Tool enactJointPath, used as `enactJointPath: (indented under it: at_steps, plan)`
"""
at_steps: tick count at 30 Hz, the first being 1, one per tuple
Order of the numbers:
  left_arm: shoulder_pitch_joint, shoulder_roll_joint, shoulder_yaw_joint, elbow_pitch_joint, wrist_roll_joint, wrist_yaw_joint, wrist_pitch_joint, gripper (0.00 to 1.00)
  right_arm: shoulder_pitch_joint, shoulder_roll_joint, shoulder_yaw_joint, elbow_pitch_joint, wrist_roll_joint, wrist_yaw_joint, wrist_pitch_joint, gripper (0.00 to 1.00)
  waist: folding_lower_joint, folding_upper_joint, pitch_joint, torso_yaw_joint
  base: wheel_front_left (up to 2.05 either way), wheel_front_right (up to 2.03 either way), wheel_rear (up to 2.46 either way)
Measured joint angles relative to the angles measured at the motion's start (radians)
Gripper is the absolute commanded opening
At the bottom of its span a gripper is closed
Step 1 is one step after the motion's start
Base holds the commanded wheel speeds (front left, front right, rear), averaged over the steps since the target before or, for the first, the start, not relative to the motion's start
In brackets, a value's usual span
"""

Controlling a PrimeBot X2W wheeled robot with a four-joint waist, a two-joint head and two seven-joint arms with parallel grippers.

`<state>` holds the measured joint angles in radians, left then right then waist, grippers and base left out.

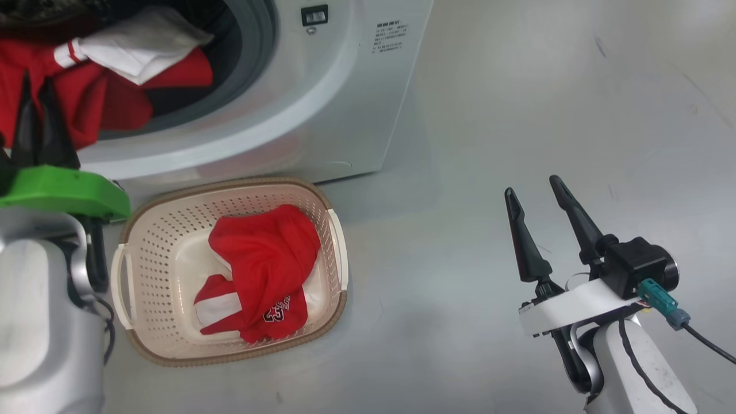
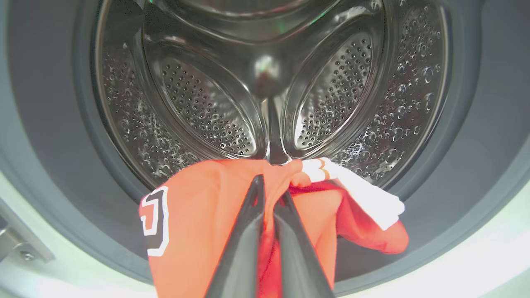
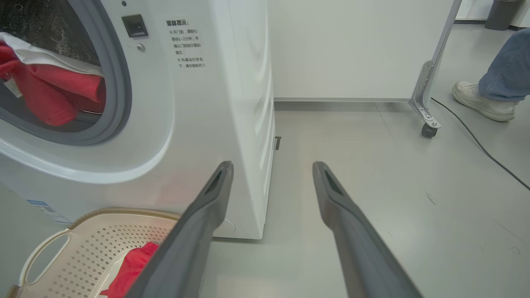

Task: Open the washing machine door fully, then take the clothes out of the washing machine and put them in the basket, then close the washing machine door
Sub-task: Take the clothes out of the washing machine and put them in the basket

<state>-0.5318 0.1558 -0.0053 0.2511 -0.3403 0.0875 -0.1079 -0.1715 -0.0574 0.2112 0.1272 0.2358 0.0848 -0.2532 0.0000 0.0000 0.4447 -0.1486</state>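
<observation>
The washing machine [image 1: 322, 86] stands open at the upper left; the washing machine door is out of view. Red and white clothes [image 1: 115, 86] spill over its grey gasket, with a white piece [image 1: 138, 46] on top. My left gripper [image 1: 37, 80] is at the mouth, shut on a red jersey [image 2: 198, 215] in front of the steel drum [image 2: 198, 107]. The basket [image 1: 230, 185] sits on the floor below the opening and holds another red jersey [image 1: 264, 259]. My right gripper [image 1: 532, 187] hangs open over bare floor to the right, holding nothing.
In the right wrist view, a person's shoe and jeans leg [image 3: 480, 101] are at the far right. Near them are a caster [image 3: 428, 130] of a wheeled frame and a black cable [image 3: 476, 140] on the floor. A white wall panel stands behind.
</observation>
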Motion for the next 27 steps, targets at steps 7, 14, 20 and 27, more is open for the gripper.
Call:
enactJointPath:
  at_steps: [7,14,20,27]
  plan:
    - [0.104,-0.03,-0.009,-0.067,-0.008,-0.001,-0.059,0.0,0.037,-0.001,0.0,0.011,-0.001,-0.001,0.0,1.0,0.0,0.0,-0.077,0.015,0.0,0.0,0.0]
    - [0.156,-0.041,-0.035,-0.145,-0.01,-0.014,-0.079,0.0,0.077,-0.007,-0.003,0.011,-0.008,-0.006,0.0,1.0,0.0,0.0,-0.139,0.036,0.0,0.0,0.0]
    - [0.252,-0.046,-0.047,-0.197,-0.009,-0.013,-0.076,0.0,0.083,-0.008,0.008,0.005,-0.01,-0.007,0.0,1.0,0.0,0.0,-0.162,0.056,0.0,0.0,0.0]
    - [0.35,-0.079,-0.085,-0.195,-0.019,-0.012,-0.042,0.0,0.097,-0.008,0.014,-0.015,-0.011,-0.007,0.0,1.0,0.0,0.0,-0.15,0.058,0.0,0.0,0.0]
